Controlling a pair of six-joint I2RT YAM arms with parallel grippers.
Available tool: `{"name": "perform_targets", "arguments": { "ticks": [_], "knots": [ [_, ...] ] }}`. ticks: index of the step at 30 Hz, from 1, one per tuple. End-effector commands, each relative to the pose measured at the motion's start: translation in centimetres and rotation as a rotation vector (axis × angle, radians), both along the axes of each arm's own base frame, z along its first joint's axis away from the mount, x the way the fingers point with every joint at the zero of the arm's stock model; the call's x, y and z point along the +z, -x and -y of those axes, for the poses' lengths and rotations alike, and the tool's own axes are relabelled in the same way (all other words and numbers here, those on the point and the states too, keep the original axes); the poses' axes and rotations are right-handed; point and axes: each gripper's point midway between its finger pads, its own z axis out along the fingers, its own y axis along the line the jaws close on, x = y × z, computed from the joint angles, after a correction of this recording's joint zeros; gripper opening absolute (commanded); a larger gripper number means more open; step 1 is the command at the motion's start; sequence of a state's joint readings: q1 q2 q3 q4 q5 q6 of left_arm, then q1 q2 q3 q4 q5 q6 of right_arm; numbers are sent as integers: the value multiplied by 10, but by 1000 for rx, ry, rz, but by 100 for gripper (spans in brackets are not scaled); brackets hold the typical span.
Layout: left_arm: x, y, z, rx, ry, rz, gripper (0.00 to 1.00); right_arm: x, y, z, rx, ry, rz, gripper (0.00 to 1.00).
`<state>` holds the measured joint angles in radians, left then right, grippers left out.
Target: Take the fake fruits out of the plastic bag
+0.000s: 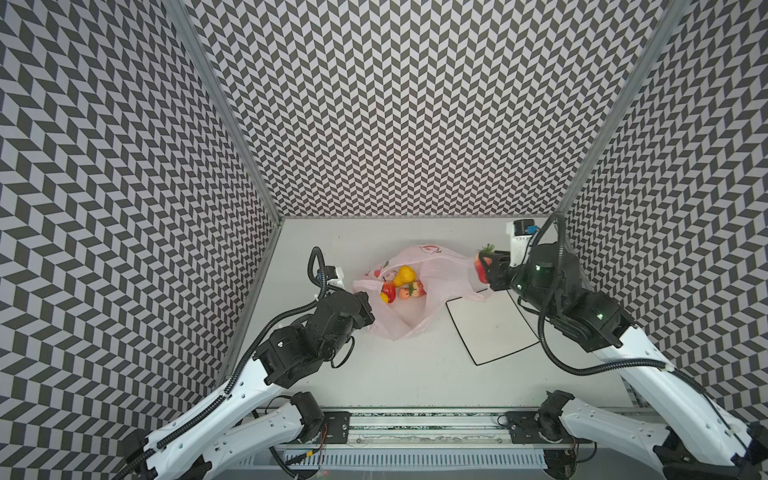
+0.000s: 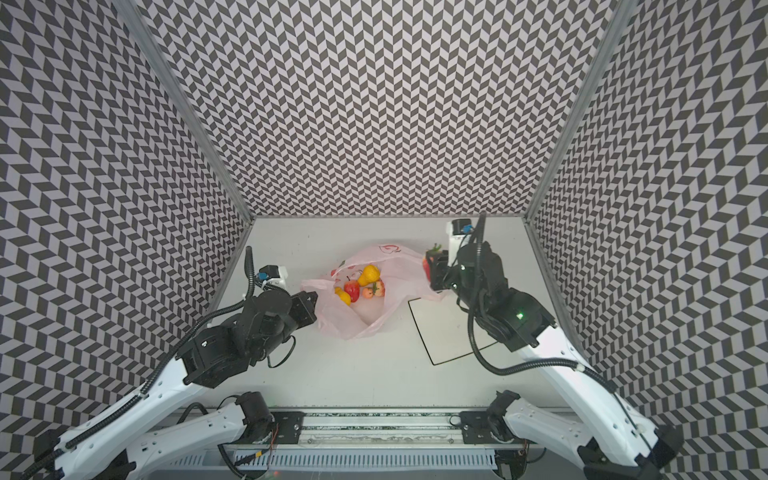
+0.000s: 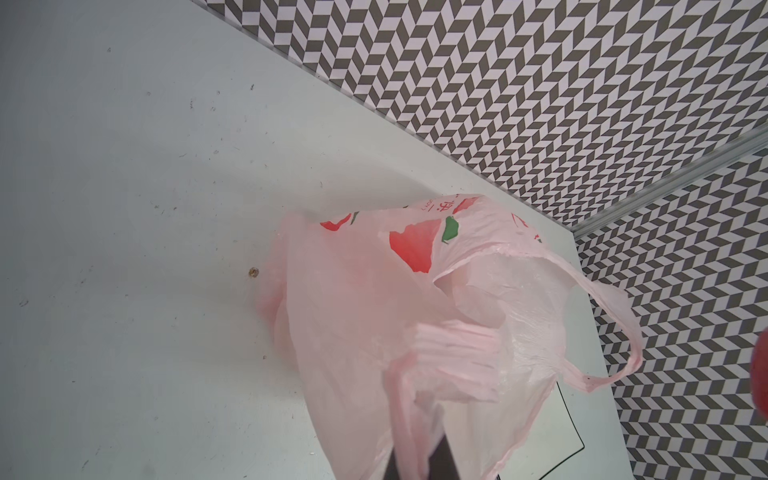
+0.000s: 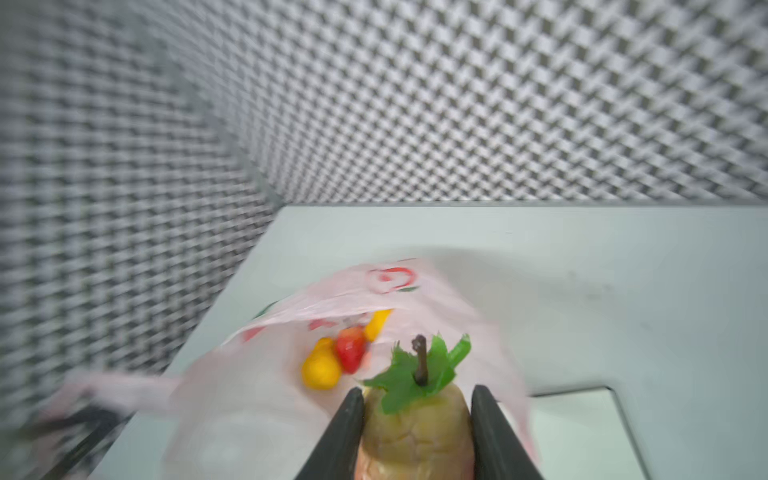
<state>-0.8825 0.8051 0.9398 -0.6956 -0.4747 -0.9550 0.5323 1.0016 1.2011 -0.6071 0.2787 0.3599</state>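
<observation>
Clamping a glossy fruit [image 4: 415, 432], stem outward along the jaws — right end effector [image 4: 417, 391]. Left end effector [image 1: 365, 311] pinches crinkly bag [image 1: 440, 270].

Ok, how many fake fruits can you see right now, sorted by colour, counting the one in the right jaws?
Yellow: 2, yellow pear, second yellow fruit
Red: 2, red fruit, strawberry
Orange: 1, orange fruit
Red-and-tan, leafy: 1, held fruit, in the right gripper jaws
Total: 6

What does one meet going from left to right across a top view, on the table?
The left claw, shut on the bag → loose fruits inside it → the held fruit in the right claw.
</observation>
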Motion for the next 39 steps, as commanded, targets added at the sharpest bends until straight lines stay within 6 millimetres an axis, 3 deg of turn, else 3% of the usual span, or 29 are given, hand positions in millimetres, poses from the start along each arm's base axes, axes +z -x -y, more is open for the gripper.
{"name": "perform_targets", "arguments": {
  "ticks": [1, 2, 4, 10, 14, 18, 27, 32, 35, 39],
  "knots": [
    [3, -2, -1, 9, 10, 18, 0, -20, -11, 83, -306, -22, -26, 35],
    [3, -2, -2, 8, 9, 18, 0, -30, -14, 91, -319, -46, -40, 35],
    [4, -1, -3, 9, 12, 19, 0, -70, -25, 103, -325, -127, -100, 34],
    [7, 1, -3, 1, 28, 35, 0, -172, -41, 72, -189, -228, -294, 32],
    [7, 1, 0, -11, 33, 36, 0, -222, -49, 64, -168, -221, -403, 32],
    [8, 0, 0, -16, 30, 37, 0, -250, -56, 58, -144, -209, -448, 33],
    [7, 0, 1, -19, 30, 36, 0, -290, -55, 60, -151, -146, -518, 42],
    [9, -1, 4, -26, 39, 41, 0, -298, -49, 61, -152, -134, -545, 64],
    [10, -1, 5, -30, 38, 43, 0, -283, -50, 63, -158, -132, -520, 74],
    [8, -1, 5, -34, 29, 40, 0, -233, -53, 69, -178, -146, -417, 77]
  ]
}}
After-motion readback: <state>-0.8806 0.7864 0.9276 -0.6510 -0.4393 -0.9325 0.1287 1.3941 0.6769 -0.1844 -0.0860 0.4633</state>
